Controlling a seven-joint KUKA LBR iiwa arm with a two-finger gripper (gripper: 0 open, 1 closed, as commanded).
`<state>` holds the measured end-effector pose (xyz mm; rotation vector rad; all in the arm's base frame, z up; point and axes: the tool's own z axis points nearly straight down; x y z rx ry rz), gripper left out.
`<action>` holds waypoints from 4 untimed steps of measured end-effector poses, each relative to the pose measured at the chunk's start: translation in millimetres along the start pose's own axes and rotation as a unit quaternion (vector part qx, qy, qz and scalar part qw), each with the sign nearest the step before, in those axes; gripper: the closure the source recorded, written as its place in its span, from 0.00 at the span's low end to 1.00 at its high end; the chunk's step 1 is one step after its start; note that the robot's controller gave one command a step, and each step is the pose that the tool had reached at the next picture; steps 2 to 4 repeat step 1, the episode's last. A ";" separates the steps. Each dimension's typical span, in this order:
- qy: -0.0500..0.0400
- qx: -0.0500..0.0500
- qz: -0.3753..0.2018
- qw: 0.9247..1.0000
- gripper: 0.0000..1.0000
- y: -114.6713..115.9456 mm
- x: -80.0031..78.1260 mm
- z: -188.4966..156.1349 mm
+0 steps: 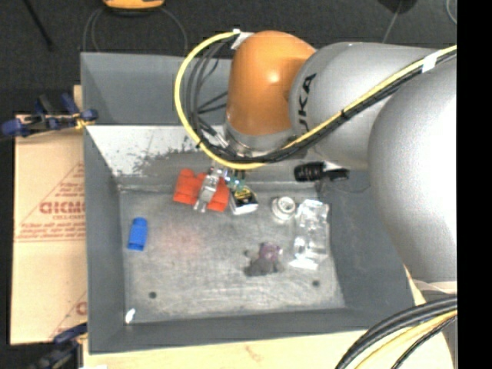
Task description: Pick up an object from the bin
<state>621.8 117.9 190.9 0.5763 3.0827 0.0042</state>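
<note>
Just at eleven o'clock of the bin (101,229) floor: tool (206,195) low over an orange block (187,187), apart or together impossible to tell; blue cylinder (137,234) at nine o'clock, clear plastic pieces (309,233) at three.

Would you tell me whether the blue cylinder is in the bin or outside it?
In: the blue cylinder rests on the bin floor, left side, within its walls.

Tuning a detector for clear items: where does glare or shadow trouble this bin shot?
Camera view: clear plastic pieces glint white on the grey floor; the bin's back wall is brightly lit; the arm hides part of the orange block.
</note>
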 end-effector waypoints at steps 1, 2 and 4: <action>0.000 0.000 0.000 1.000 1.00 0.0 -1.4 -2.3; 0.000 0.000 0.000 1.000 1.00 0.0 -1.4 -2.3; 0.000 0.000 0.000 1.000 1.00 0.0 -1.4 -2.3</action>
